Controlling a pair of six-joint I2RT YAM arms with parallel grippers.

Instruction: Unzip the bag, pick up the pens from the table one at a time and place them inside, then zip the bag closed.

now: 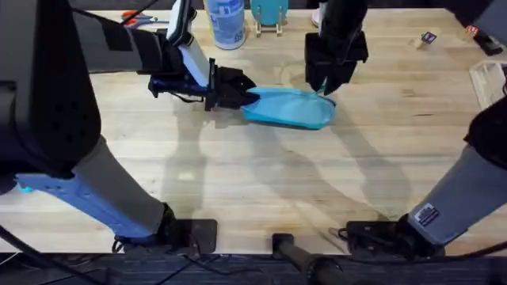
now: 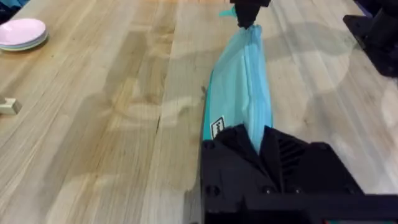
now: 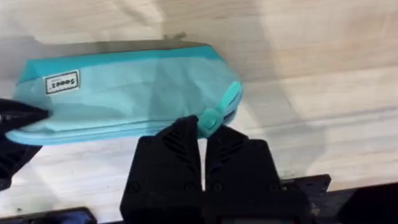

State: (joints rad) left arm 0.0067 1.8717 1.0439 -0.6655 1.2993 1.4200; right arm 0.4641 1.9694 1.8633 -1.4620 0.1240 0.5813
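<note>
The light-blue bag [image 1: 289,108] lies on the table [image 1: 253,182] at centre back, its long side running left to right. My left gripper [image 1: 242,93] is shut on the bag's left end, with the fabric [image 2: 245,81] pinched between the black fingers [image 2: 286,162]. At the right end, my right gripper [image 1: 325,85] comes down from above. In the right wrist view the gripper [image 3: 202,127] is shut on the turquoise pull tab [image 3: 211,118]. The zipper seam looks closed along the bag [image 3: 124,93]. The pens are out of view.
A blue-and-white canister [image 1: 226,20] and a turquoise stand [image 1: 269,16] sit at the back edge, with orange-handled scissors [image 1: 135,16] at the back left. Pink plates [image 2: 22,32] and a small wooden block [image 2: 7,107] lie farther off. A clear container [image 1: 491,79] is at the right edge.
</note>
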